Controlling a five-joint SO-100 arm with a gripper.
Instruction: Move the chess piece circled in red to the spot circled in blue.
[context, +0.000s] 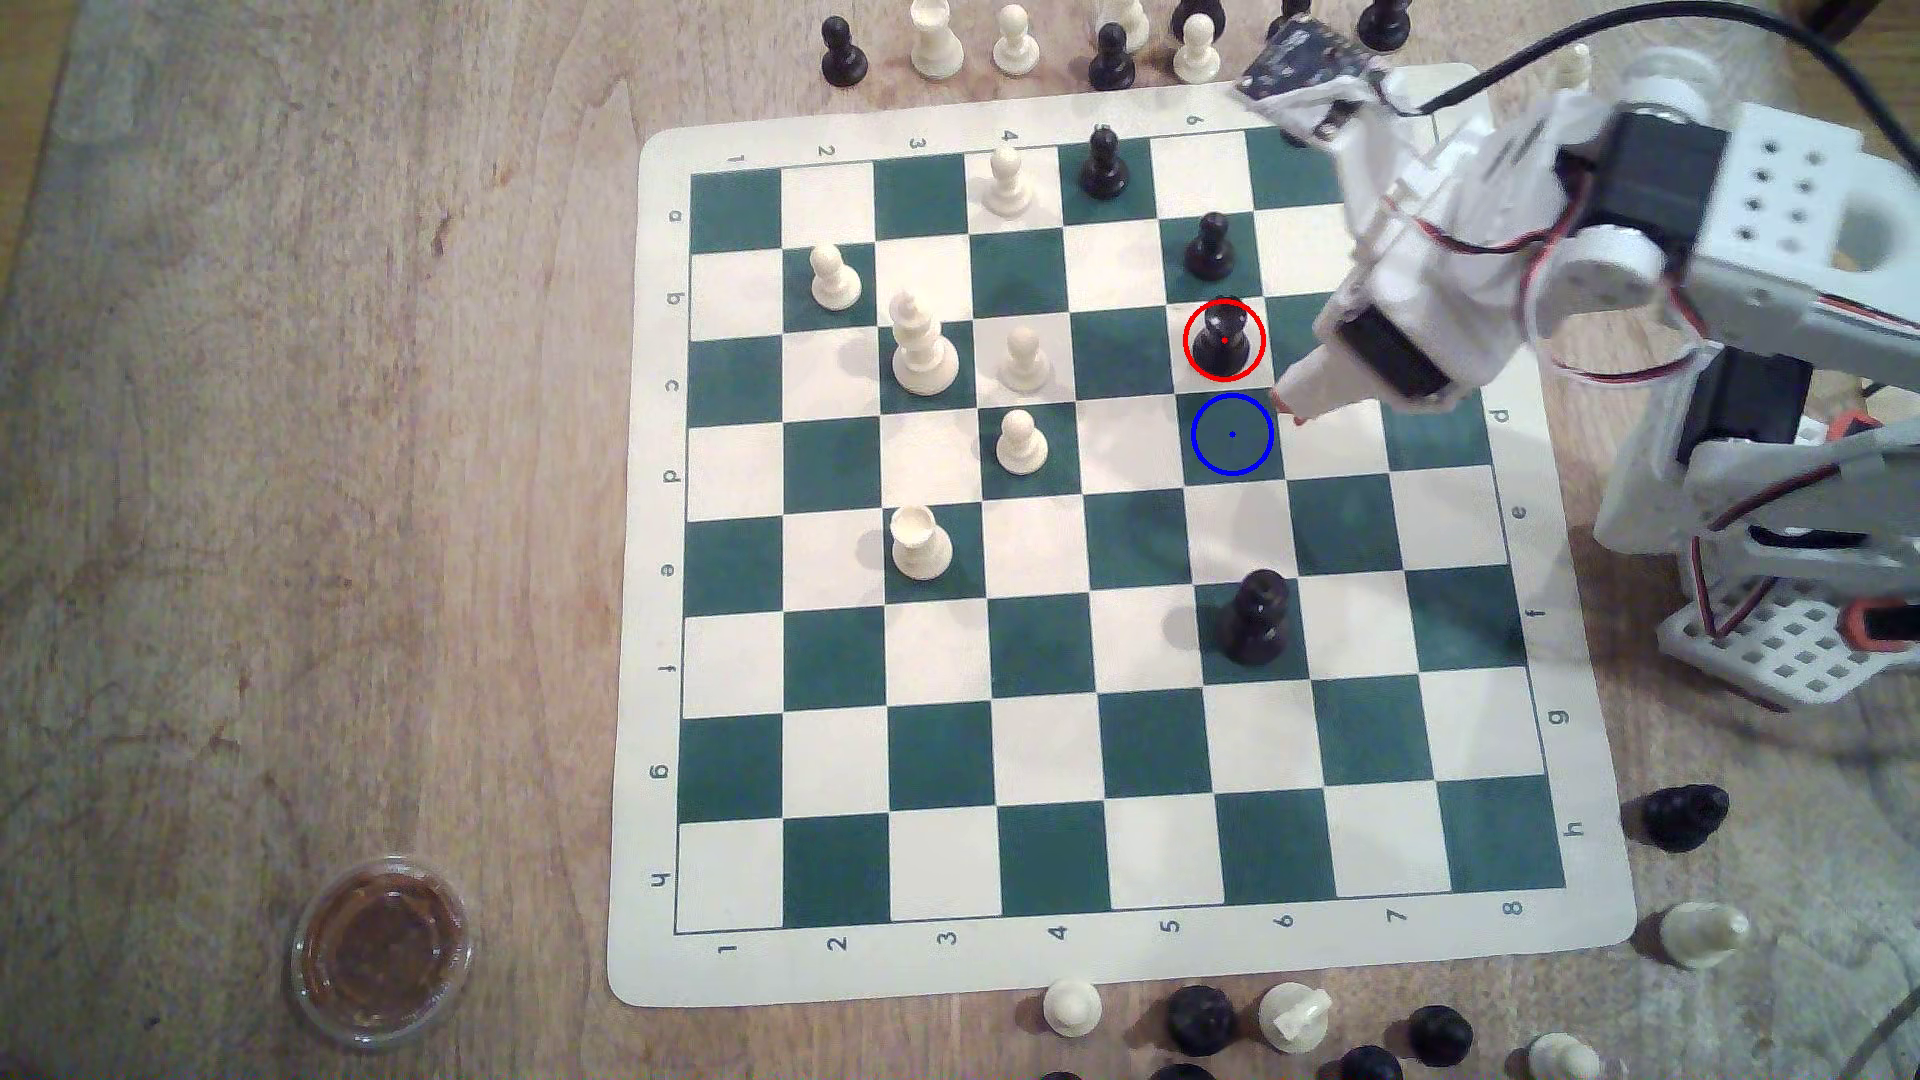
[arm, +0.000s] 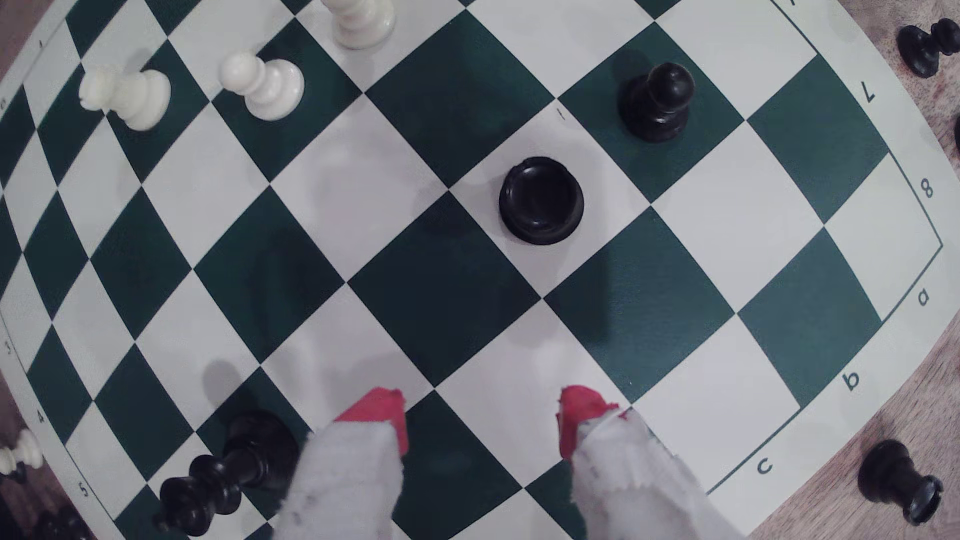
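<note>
Right of centre in the exterior view, the chess piece (context: 1224, 341), glossy black with a wide round base, stands ringed in red on a cream square. Just below it lies the spot (context: 1232, 434), a dark green square marked by a thin blue ring and dot. The gripper (context: 1294, 403) hovers beside both, at the exterior view's right, its white fingers tipped in red.

Seen from above in the wrist view, the chess piece (arm: 541, 200) reads as a dark round disc, and the gripper (arm: 480, 420) stands part open, holding nothing, with both red-tipped fingers (arm: 376, 415) short of the piece.

A black pawn (context: 1209, 247) stands on the next green square above the ringed piece, and a taller black piece (context: 1255, 619) stands lower on the board (context: 644, 623), a flat vinyl mat on a wooden table (context: 260, 415). White pieces cluster toward the board's left-centre. A round lidded cup (context: 379, 950) sits lower left.
</note>
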